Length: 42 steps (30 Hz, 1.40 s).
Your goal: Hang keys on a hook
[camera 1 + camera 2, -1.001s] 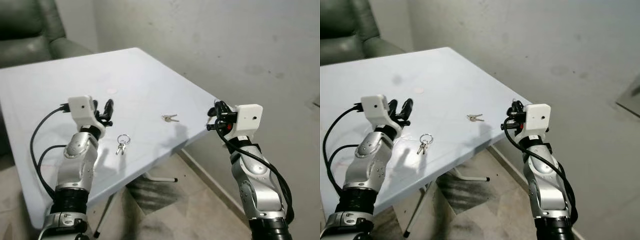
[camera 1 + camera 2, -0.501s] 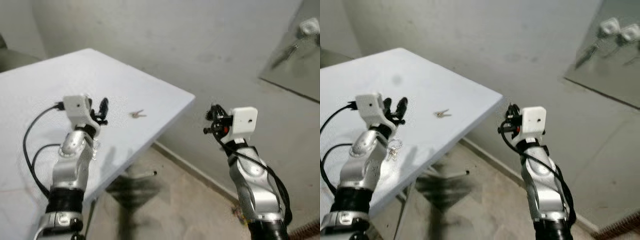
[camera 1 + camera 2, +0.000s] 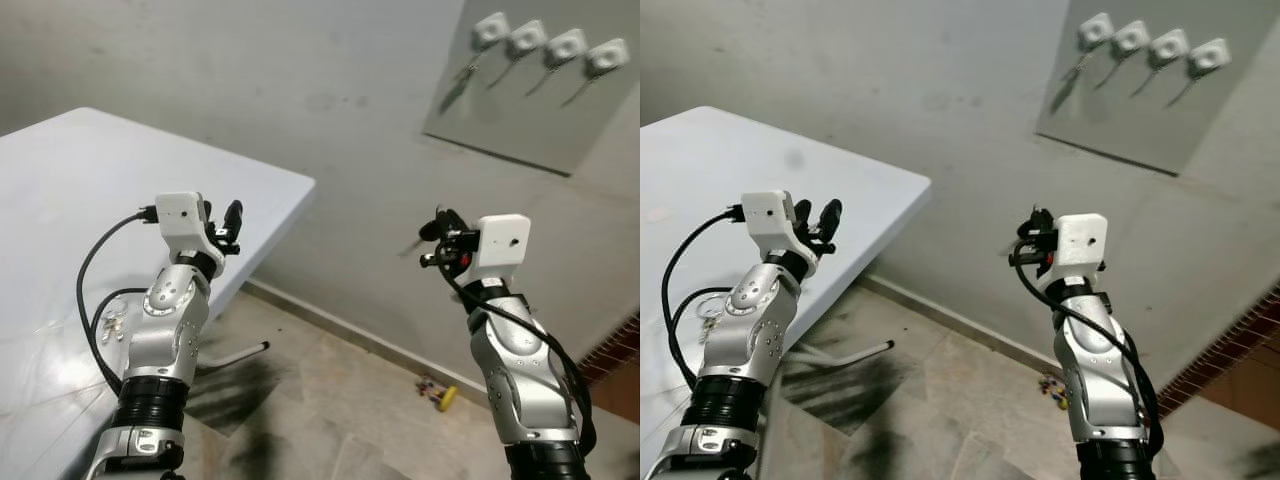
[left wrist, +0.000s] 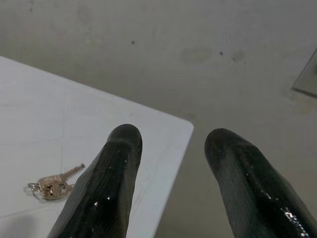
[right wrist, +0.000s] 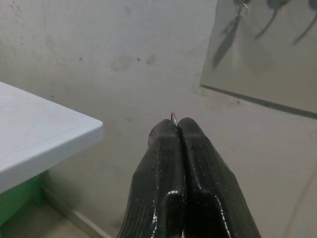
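— Black fingers of the right gripper (image 5: 177, 130) are pressed together on a key ring (image 5: 173, 115), a sliver poking out at the tips, held mid-air below the hooks (image 3: 545, 45).
— And since before?
— The camera has swung toward the wall; the board came into view.
— The left gripper (image 4: 171, 144)?
— Spread wide, above the white table (image 4: 74, 119), near another key (image 4: 52, 184).

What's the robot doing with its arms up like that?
It is facing a grey wall with a board that carries four white hooks. Its right gripper is raised in the air, fingers pressed shut, with a thin bit of metal ring peeping out at the tips. The left gripper is open and holds nothing. Two sets of keys lie on the white table. Keys already hang on the leftmost hook.
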{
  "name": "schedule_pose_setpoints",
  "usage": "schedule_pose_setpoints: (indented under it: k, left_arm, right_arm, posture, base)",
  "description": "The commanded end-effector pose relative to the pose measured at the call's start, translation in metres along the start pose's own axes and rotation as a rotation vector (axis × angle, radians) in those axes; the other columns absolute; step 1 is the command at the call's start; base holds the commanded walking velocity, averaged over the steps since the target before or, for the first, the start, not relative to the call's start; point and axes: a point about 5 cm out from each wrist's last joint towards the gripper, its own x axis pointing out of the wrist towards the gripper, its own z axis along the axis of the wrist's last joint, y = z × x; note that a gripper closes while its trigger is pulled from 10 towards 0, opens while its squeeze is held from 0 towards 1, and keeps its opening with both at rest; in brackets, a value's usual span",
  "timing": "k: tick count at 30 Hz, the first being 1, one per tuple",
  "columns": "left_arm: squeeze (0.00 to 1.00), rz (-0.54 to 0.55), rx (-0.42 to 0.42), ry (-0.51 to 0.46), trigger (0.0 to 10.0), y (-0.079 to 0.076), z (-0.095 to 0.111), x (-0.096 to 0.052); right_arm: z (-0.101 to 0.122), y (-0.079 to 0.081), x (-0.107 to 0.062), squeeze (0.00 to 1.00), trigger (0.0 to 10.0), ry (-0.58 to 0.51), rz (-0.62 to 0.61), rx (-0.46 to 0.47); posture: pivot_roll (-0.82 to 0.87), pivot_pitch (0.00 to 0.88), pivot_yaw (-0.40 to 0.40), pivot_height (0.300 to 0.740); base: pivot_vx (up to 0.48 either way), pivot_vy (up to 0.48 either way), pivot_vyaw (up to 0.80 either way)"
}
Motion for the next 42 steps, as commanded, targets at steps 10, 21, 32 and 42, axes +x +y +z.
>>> schedule_pose_setpoints:
  k: [10,21,32,42]
  left_arm:
    - [0.00,-0.008,0.011,0.009,10.0,-0.003,0.003,0.001]
    - [0.00,-0.016,0.020,-0.017,10.0,-0.011,0.002,-0.003]
    - [0.00,-0.162,0.043,0.061,10.0,-0.031,-0.016,-0.028]
    - [0.00,-0.088,-0.032,0.047,10.0,-0.025,-0.006,-0.022]
  right_arm:
    - [0.008,-0.001,0.001,0.00,10.0,-0.018,0.000,-0.003]
    - [0.009,-0.003,0.002,0.00,10.0,-0.018,-0.011,-0.003]
    - [0.008,-0.003,-0.006,0.00,10.0,-0.015,0.028,-0.030]
    - [0.008,0.004,-0.006,0.00,10.0,-0.009,0.038,-0.014]
  posture:
    - [-0.07,0.001,-0.057,0.740]
    - [-0.07,0.029,-0.060,0.740]
    - [-0.07,0.050,-0.051,0.740]
    - [-0.07,0.056,-0.053,0.740]
  base:
    - [0.000,0.000,-0.66]
    - [0.000,0.000,-0.66]
    - [0.000,0.000,-0.41]
    - [0.050,0.000,0.00]
